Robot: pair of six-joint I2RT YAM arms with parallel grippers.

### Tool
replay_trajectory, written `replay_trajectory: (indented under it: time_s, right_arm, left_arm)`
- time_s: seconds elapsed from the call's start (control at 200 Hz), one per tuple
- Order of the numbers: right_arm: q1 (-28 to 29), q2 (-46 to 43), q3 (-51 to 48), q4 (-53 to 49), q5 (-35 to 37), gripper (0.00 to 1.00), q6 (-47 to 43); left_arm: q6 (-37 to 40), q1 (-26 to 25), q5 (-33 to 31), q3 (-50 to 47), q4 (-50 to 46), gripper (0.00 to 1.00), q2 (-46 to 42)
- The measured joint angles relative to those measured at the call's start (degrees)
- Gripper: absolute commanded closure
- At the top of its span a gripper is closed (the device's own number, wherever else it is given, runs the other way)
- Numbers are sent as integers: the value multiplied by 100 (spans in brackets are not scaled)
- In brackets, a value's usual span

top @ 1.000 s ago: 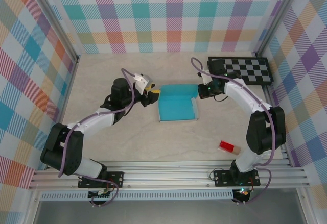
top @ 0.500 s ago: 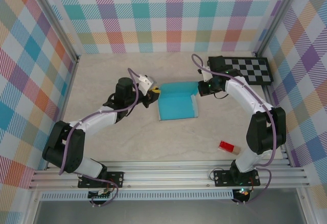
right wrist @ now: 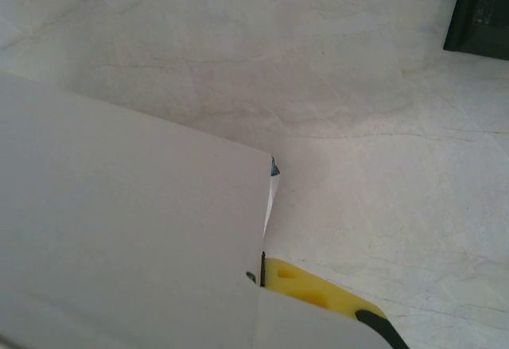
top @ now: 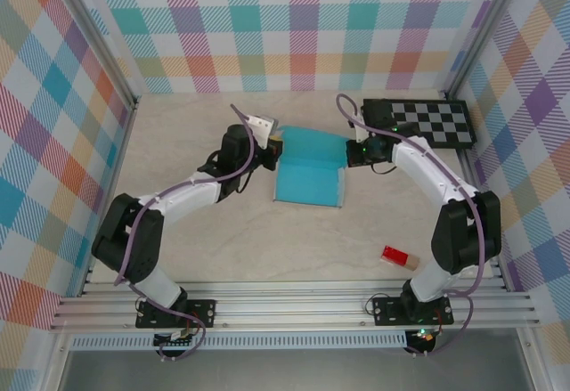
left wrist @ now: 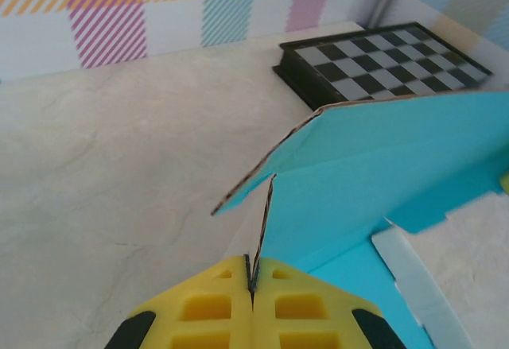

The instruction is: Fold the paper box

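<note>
Pinching paper box [top: 307,182]: left hand [left wrist: 253,277], right hand [top: 354,152]

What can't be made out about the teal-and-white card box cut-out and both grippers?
- Right wrist view: the white face of the teal-and-white card box cut-out hides one finger of the right gripper.
- Left wrist view: frame edge cuts off the cut-out's right side.
- Top view: fingertips of the left gripper, too small.

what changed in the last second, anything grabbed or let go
The left tool swung away from its base to the far-left corner of the paper box and closed on a raised flap edge there. The right tool stayed shut on the far-right flap; the red block and checkerboard did not move.
</note>
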Motion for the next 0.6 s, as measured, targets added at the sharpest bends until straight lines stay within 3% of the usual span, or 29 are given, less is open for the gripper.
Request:
replay_trajectory:
  time_s: [0.245, 0.6]
  right_arm:
    - [374, -76, -542, 374, 787, 100, 518]
    - [621, -284, -1379, 1423, 1259, 100, 874]
  left_arm:
    - [-782, -516, -1069, -31, 136, 100, 409]
    - [-767, -929, -1106, -1613, 1773, 100, 439]
